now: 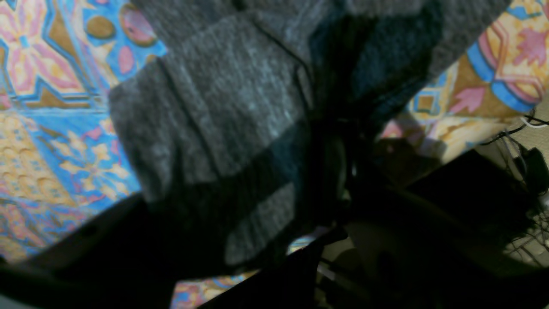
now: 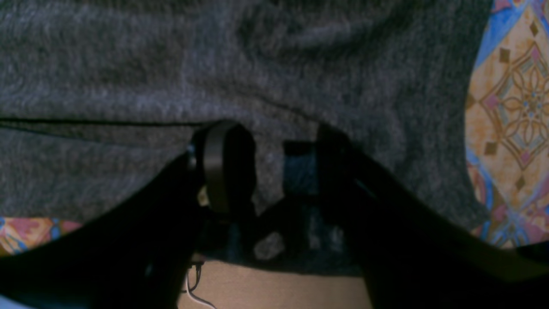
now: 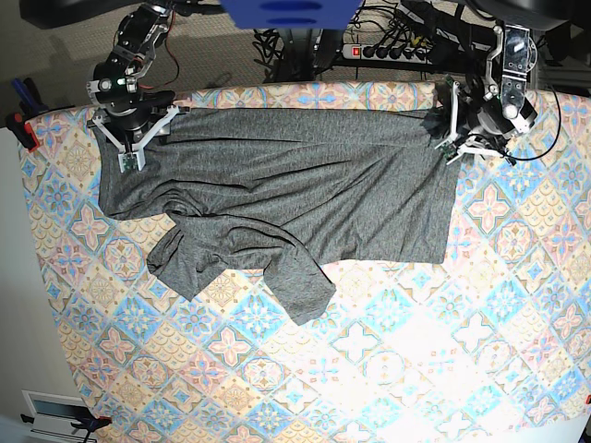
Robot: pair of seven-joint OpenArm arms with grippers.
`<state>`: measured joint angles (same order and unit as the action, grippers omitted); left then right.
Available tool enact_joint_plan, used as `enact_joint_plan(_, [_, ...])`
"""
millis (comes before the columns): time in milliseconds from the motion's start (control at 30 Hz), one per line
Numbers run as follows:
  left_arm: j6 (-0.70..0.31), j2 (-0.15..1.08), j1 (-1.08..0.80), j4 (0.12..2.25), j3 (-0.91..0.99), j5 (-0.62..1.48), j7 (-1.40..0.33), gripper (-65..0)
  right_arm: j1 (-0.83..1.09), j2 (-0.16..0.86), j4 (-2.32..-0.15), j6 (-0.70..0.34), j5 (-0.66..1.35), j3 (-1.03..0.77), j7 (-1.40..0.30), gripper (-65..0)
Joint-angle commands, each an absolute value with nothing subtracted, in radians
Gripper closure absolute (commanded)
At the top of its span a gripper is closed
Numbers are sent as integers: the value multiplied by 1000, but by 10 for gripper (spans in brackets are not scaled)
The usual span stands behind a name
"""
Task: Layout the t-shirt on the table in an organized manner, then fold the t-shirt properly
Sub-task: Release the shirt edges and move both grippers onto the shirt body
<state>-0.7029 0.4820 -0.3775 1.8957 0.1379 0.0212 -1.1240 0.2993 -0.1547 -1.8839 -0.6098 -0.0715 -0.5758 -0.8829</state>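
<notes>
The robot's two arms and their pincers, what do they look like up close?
In the base view both arms are black with silvery-white metal brackets. The right gripper has white, pointed finger frames; the left gripper has black-and-white parts and a thin black cable trailing beside it. In the right wrist view its fingers look black, one with a rounded grey edge.

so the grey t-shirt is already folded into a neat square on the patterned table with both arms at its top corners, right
Not quite. The t-shirt is not folded into a square; it lies spread wide, with a rumpled sleeve flopped below it. The base view shows this. It is on the table, both arms at its top corners.
</notes>
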Motion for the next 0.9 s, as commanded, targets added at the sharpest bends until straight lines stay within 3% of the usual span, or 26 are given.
enact_joint_plan(0, [-698, 496, -377, 1926, 148, 13, -1125, -279, 294, -148, -1899, -611, -61, -576, -866, -264])
enact_joint_plan(700, [-698, 444, -406, 2041, 259, 38, -949, -276, 294, -145, -1897, -611, -62, -575, -868, -263])
enact_joint_plan(867, [-698, 346, -392, 2041, 332, 36, -947, -276, 294, -145, -1896, -611, -62, -575, -868, -263])
